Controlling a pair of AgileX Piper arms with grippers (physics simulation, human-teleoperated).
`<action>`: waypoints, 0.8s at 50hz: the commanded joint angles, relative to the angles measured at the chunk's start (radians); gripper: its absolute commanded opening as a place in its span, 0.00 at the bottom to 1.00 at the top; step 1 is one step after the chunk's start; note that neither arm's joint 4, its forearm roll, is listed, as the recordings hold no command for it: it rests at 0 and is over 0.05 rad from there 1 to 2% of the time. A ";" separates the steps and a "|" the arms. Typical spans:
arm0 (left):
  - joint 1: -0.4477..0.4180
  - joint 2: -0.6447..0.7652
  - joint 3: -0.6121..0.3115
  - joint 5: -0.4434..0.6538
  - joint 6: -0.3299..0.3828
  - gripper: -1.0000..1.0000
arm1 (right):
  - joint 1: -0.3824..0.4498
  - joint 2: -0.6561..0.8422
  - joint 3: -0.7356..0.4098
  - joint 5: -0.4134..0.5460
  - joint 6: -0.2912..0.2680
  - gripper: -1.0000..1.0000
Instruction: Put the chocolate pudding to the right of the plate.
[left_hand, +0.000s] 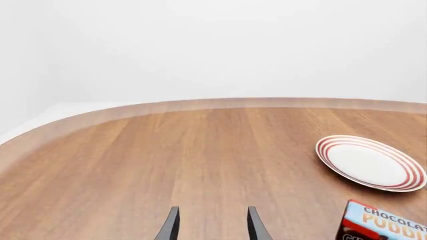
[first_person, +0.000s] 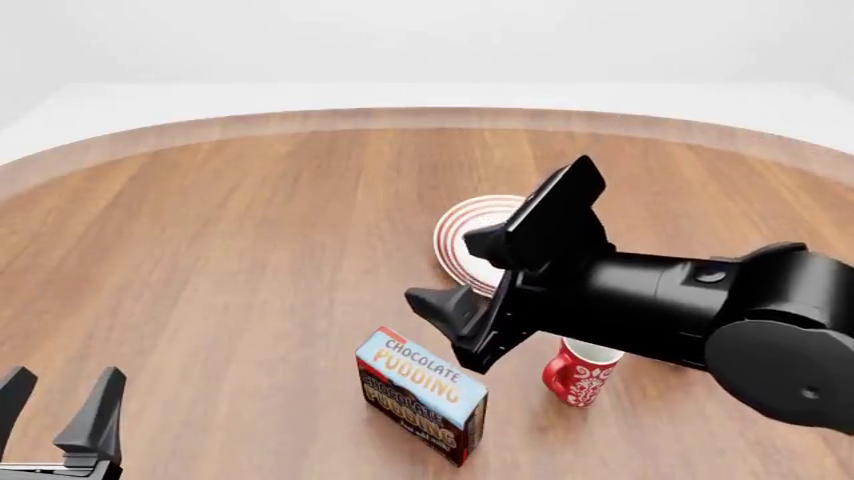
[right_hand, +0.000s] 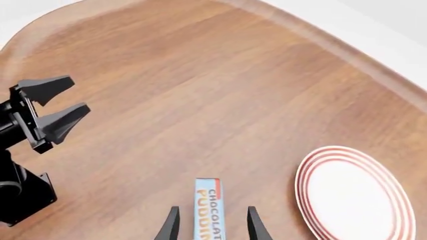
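Observation:
The chocolate pudding (first_person: 420, 392) is a carton with a light-blue top and dark sides, standing on the table in front of the plate (first_person: 461, 235), a white plate with red rings partly hidden by my right arm. My right gripper (first_person: 447, 328) is open and hovers just above the carton without touching it. In the right wrist view the carton (right_hand: 208, 200) shows between the open fingers of the right gripper (right_hand: 211, 214), with the plate (right_hand: 353, 200) beside it. My left gripper (first_person: 60, 405) is open and empty at the near left. The left wrist view shows the left gripper (left_hand: 213, 214), the plate (left_hand: 370, 162) and the carton (left_hand: 383, 225).
A red mug with a white pattern (first_person: 581, 372) stands right of the carton, under my right arm. The wooden table (first_person: 240, 250) has a rounded far edge. My left gripper also shows in the right wrist view (right_hand: 57, 107).

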 joint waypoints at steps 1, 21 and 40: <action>0.000 0.000 0.000 0.000 -0.001 1.00 | 0.011 0.016 0.028 -0.039 0.002 1.00; 0.000 0.000 0.000 0.000 0.000 1.00 | 0.006 0.038 0.072 -0.069 0.000 1.00; 0.000 0.000 0.000 0.000 -0.001 1.00 | 0.011 0.076 0.106 -0.111 0.008 1.00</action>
